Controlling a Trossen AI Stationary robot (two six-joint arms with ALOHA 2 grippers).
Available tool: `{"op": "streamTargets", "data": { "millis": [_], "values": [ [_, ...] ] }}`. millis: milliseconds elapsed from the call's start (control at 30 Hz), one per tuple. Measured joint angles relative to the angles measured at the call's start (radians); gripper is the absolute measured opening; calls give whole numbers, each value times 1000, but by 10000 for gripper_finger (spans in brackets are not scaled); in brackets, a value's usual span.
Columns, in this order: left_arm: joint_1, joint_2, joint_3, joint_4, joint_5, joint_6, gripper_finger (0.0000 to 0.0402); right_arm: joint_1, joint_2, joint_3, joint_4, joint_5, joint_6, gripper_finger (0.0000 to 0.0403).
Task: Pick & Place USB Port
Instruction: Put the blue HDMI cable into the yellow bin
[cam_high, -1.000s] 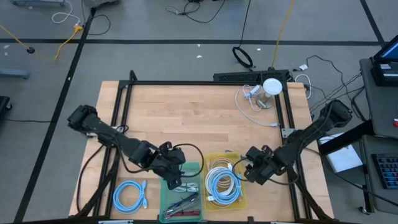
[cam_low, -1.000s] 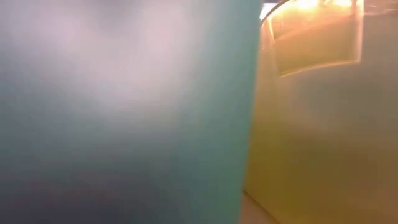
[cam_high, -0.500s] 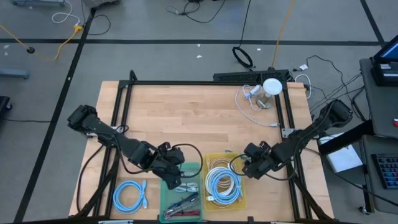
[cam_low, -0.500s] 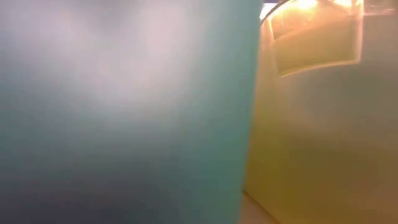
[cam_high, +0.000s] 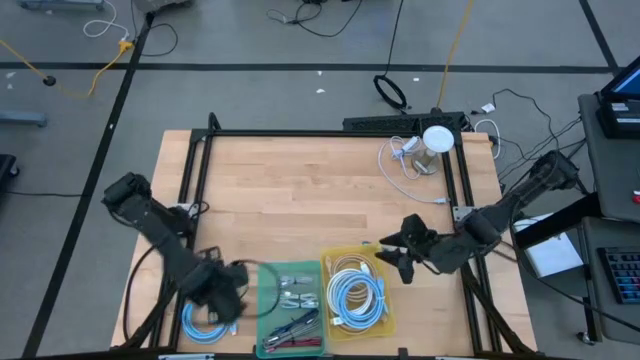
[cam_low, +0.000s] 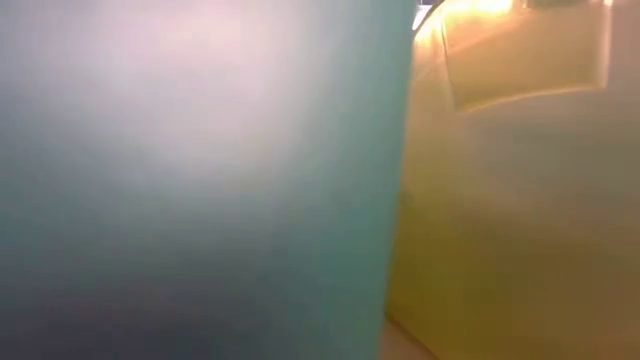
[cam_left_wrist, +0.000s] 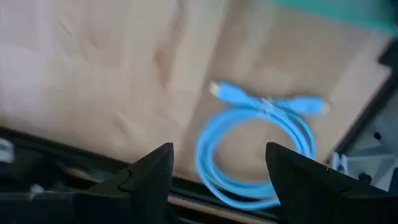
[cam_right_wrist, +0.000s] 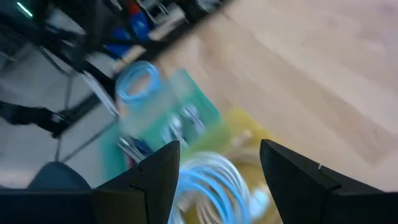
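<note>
Small silver plug pieces (cam_high: 291, 283), the USB ports as far as I can tell, lie in the far half of a green bin (cam_high: 272, 300) at the table's near edge. My left gripper (cam_high: 220, 292) points down, open and empty, over a blue coiled cable (cam_left_wrist: 255, 149) lying flat on the wood to the bin's left. My right gripper (cam_high: 390, 258) hangs open and empty above the right side of a yellow bin (cam_high: 385, 300), which holds white and blue cable coils (cam_high: 355, 290). In the right wrist view the open fingers frame the yellow bin.
Red- and black-handled tools (cam_high: 295, 328) lie in the green bin's near half. A white round object with a white cable (cam_high: 432, 142) sits at the far right corner. Black frame rails (cam_high: 200, 180) border the table. The bins' walls (cam_low: 200, 180) fill the low view.
My left gripper has swung from over the green bin toward the table's left edge and tipped to point down over the blue cable coil. My right gripper has risen from the yellow bin's right side and tipped up nearer to level. Both stayed open.
</note>
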Motion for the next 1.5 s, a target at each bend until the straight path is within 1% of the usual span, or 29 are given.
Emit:
{"op": "streamTargets", "data": {
  "millis": [67,133,200,233,300,367,400,500,600,667,733,800,833,867,900,933,967,1000,1100,1200,1300,1367,1433,1500],
  "values": [
    [-65,0,-15,17,-7,-94,257,-1,-2,47,5,7,-57,215],
    [-143,0,-46,28,-42,-211,257,-1,1,90,34,7,-127,215],
    [-224,0,-104,36,-78,-342,257,-1,10,135,84,10,-195,215],
    [-263,0,-143,60,-80,-410,257,0,16,152,106,16,-227,215],
    [-337,0,-232,142,-68,-535,257,11,31,181,137,37,-285,215],
    [-400,0,-331,277,-36,-650,257,19,49,201,173,59,-332,215],
    [-425,0,-384,358,-13,-691,257,21,55,206,182,67,-347,215],
    [-470,-3,-510,527,-24,-816,257,26,70,208,207,81,-366,215],
    [-474,-5,-563,567,-32,-854,257,26,91,208,206,79,-347,215],
    [-454,-7,-579,570,-23,-849,257,30,106,208,214,80,-339,215],
    [-409,-8,-588,575,-7,-828,254,32,117,208,226,79,-337,215],
    [-363,-6,-586,580,18,-780,231,33,126,208,238,78,-323,215],
    [-339,-6,-587,590,26,-740,206,33,129,208,243,77,-320,215],
    [-316,-6,-588,603,29,-700,173,32,132,208,245,78,-319,215],
    [-296,-5,-588,615,35,-660,131,32,136,208,255,78,-318,215],
    [-275,-4,-588,626,39,-616,80,32,139,208,266,78,-320,215],
    [-257,-3,-590,636,43,-572,44,32,141,208,270,79,-322,215],
    [-243,-3,-590,644,43,-552,31,32,142,208,269,78,-322,215],
    [-195,-3,-590,646,42,-516,31,32,141,208,269,78,-320,215],
    [-156,-27,-581,615,-12,-460,31,32,141,208,266,79,-313,215],
    [-103,-86,-574,447,-146,-439,31,32,141,208,266,79,-308,215],
    [-72,-168,-563,314,-176,-426,31,32,141,208,265,80,-305,215],
    [-37,-267,-546,181,-175,-412,31,32,142,208,261,80,-305,215],
    [7,-380,-516,48,-249,-432,31,32,142,208,259,80,-305,215]
  ]
}}
